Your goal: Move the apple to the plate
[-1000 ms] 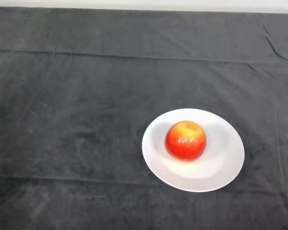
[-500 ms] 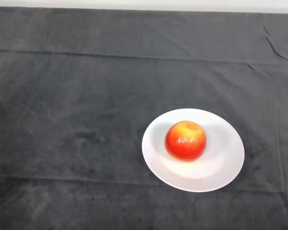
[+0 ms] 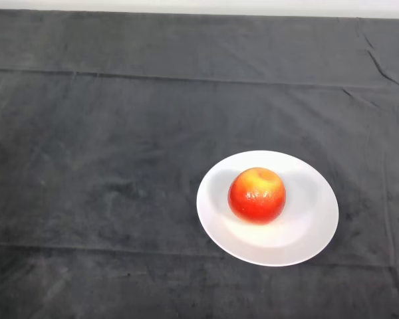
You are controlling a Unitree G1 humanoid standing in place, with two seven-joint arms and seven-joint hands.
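A red and yellow apple rests upright near the middle of a round white plate. The plate lies on the dark cloth, right of centre and toward the near side of the table. Nothing touches the apple.
The dark cloth covers the whole table, with creases running across it at the back and along the front. The table's far edge shows as a pale strip at the top.
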